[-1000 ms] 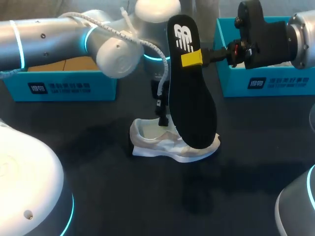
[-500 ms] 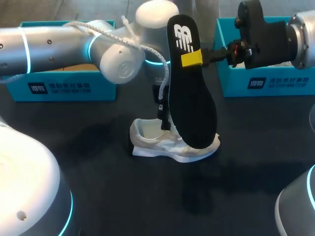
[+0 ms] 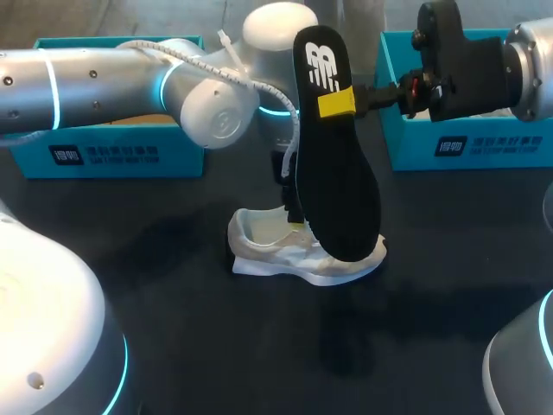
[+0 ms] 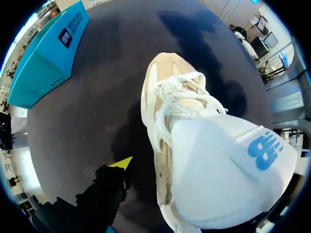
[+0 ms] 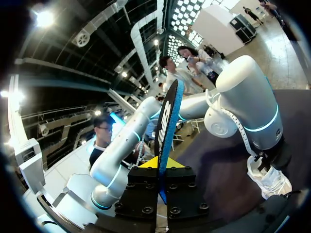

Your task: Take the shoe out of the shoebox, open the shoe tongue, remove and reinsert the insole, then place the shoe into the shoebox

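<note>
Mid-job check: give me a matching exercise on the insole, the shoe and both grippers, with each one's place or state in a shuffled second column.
Column one:
1. insole
2. shoe
3. right gripper
4. left gripper

Column two:
a. down at the shoe's opening
b. shut on the insole's edge
c. held upright in the air
d. resting on the dark table

Pairs: 1-c, 2-d, 3-b, 4-a.

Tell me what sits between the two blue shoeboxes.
Head view: the black insole, held up in the right gripper, and the left arm, coming down to the white shoe.
</note>
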Robot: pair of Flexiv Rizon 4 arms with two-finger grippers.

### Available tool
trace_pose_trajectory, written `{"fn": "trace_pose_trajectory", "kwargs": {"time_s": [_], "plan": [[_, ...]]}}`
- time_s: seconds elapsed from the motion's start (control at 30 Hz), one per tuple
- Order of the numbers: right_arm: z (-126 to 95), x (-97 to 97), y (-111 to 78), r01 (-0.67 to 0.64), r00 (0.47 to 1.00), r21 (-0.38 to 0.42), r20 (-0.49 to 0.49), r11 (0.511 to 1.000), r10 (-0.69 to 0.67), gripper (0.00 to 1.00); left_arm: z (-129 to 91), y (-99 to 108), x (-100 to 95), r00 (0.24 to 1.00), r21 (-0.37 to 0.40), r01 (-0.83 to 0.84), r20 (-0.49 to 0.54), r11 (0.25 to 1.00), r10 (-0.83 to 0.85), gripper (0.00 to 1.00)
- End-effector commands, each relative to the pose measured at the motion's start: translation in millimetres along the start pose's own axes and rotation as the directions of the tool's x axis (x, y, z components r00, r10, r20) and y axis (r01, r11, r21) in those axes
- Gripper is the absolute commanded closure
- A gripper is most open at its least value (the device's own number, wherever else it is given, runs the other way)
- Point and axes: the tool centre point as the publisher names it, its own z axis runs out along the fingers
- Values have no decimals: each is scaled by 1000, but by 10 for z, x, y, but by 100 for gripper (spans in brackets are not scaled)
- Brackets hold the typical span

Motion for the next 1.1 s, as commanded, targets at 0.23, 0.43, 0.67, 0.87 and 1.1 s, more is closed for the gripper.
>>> {"fn": "trace_pose_trajectory", "kwargs": {"time_s": [0.23,0.43,0.67,0.87,1.1], "plan": [[29,-12,10,-1,1000,2,1,1000,1,100,4,37,53,1000,-5,-4,-8,1000,3,37],[29,-12,10,-1,1000,2,1,1000,1,100,40,75,67,1000,-12,-3,-21,1000,3,51],[29,-12,10,-1,1000,2,1,1000,1,100,64,89,88,1000,-15,-3,-29,1000,3,75],[29,-12,10,-1,1000,2,1,1000,1,100,19,85,101,999,-5,-24,-30,1000,24,100],[29,-12,10,-1,1000,2,1,1000,1,100,-102,81,115,988,0,-140,-62,990,140,100]]}}
